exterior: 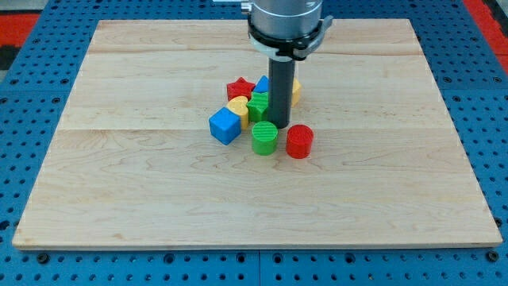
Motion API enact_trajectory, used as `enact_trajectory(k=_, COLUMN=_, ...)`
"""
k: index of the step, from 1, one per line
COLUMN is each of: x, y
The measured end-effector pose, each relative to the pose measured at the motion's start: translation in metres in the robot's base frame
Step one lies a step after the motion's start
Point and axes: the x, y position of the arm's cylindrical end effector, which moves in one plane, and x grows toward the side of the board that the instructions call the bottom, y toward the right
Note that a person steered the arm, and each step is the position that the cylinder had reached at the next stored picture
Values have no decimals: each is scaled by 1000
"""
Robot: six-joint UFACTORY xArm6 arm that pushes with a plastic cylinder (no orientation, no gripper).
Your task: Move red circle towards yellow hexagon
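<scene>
Wooden and pale, the surface (119,175) filled most of the frame, with a blue pegboard (32,119) showing round its edges. No containers were on it: no tray, bin or bowl, so nothing was held in anything. The arm's grey housing (287,20) hung at the frame's top centre, and the dark rod dropped from it to my tip (279,124). The arm carried no gripper, so there were no jaws to be spread or pressed together.

All the blocks sat in one tight cluster at the frame's centre. My tip stood at the cluster's lower right side, just above the gap between the green cylinder (264,137) and the red circle (299,141), close to both. The red circle lay at the cluster's lower right. The yellow hexagon (294,90) was just above it, right of the rod and largely hidden. A blue cube (225,125) sat at lower left, a red star (240,86) at upper left, with a yellow block (238,106), a green block (258,107) and a sliver of a blue block (263,83) between them.

The main risk, I judged, was crowding: a push begun from that spot could drag the green cylinder along or shove the red circle rightward, away from the hexagon. A round block could also slip off a thin rod and roll aside.
</scene>
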Motion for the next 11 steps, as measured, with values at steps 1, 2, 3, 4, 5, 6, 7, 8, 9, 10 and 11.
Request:
enact_trajectory(k=1, x=-16, y=26)
enact_trajectory(k=2, x=12, y=27)
enact_trajectory(k=3, x=20, y=27)
enact_trajectory(k=4, x=5, y=54)
enact_trajectory(k=5, x=11, y=90)
enact_trajectory(k=6, x=35, y=92)
enact_trajectory(k=7, x=64, y=80)
enact_trajectory(k=8, x=99, y=59)
enact_trajectory(k=9, x=98, y=14)
enact_trajectory(k=10, x=73, y=14)
enact_trajectory(k=11, x=54, y=38)
